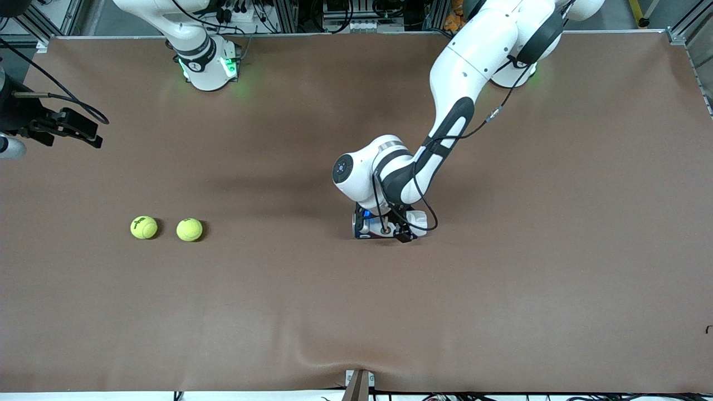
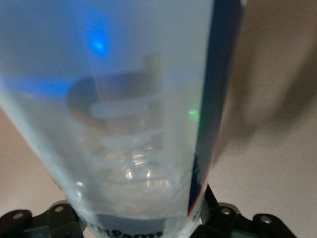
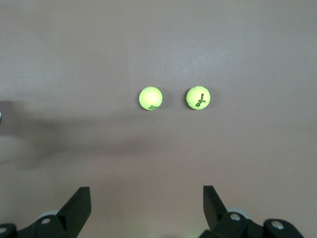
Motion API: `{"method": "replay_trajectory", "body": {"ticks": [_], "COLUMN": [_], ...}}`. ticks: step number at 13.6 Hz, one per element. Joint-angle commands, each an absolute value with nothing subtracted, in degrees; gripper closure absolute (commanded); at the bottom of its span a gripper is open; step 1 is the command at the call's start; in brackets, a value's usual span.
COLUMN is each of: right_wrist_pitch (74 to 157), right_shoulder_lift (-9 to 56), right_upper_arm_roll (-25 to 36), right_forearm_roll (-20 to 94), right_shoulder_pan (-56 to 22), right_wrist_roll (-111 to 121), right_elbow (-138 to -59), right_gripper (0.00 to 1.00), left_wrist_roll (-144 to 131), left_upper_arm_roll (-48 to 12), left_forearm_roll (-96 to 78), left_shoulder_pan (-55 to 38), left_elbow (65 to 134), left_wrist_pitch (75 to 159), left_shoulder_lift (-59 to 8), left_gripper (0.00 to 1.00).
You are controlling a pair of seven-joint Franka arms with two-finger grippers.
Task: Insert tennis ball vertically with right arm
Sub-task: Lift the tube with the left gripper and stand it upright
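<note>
Two balls (image 1: 144, 227) (image 1: 189, 229) side by side on table (image 1: 501, 289), toward right arm's end. Right tool (image 3: 144, 210) high over table, fingers wide apart, empty. Left tool (image 1: 384, 229) low at table centre around clear tube (image 2: 133, 114); grip state: cannot tell.

Even, soft overhead light fills the front view. The left arm (image 1: 445, 139) casts a broad diffuse shadow on the brown mat (image 1: 557, 250). In the left wrist view the clear tube (image 2: 133, 124) between the fingers is blurred, with blue and green glints. The tennis balls (image 3: 150, 98) look sharp.
</note>
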State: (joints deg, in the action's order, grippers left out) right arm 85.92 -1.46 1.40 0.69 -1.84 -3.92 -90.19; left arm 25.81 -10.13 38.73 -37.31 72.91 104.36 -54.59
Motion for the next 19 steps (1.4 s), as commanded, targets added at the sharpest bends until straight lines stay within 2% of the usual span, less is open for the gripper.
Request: {"method": "replay_trajectory", "body": {"ticks": [1,4,10,13,15,19], "right_wrist_pitch": [85.34,85.34,85.25,85.25,85.25,85.34], "right_shoulder_lift": [-1.05,-1.05,-1.05,-1.05,-1.05,-0.88], "right_upper_arm_roll": [1.32,1.32,1.32,1.32,1.41,1.49], "right_forearm_roll": [0.88,0.88,0.79,0.79,0.79,-0.26], "right_shoulder_pan": [-1.50,-1.50,-1.41,-1.41,-1.41,-1.06], "right_wrist_roll": [-3.25,-3.34,-3.34,-3.34,-3.34,-3.78], "right_elbow": [-89.21,-89.21,-89.21,-89.12,-89.12,-88.86], "right_gripper": [0.00,0.00,0.00,0.00,0.00,0.00], "left_wrist_roll": [25.05,25.05,25.13,23.91,19.97,10.05], "left_upper_arm_roll": [-9.93,-9.49,-10.46,-16.59,-19.76,-20.56], "left_forearm_roll": [40.17,40.17,38.33,34.20,32.18,28.92], "left_shoulder_pan": [-37.27,-37.53,-37.88,-37.44,-36.83,-36.83], "left_elbow": [72.07,72.07,71.81,71.37,71.37,71.63], "left_wrist_pitch": [104.15,104.15,104.06,104.24,109.04,124.84], "left_shoulder_lift": [-55.20,-55.20,-51.52,-48.53,-46.59,-46.32], "left_gripper": [0.24,0.32,0.32,0.32,0.32,0.32]}}
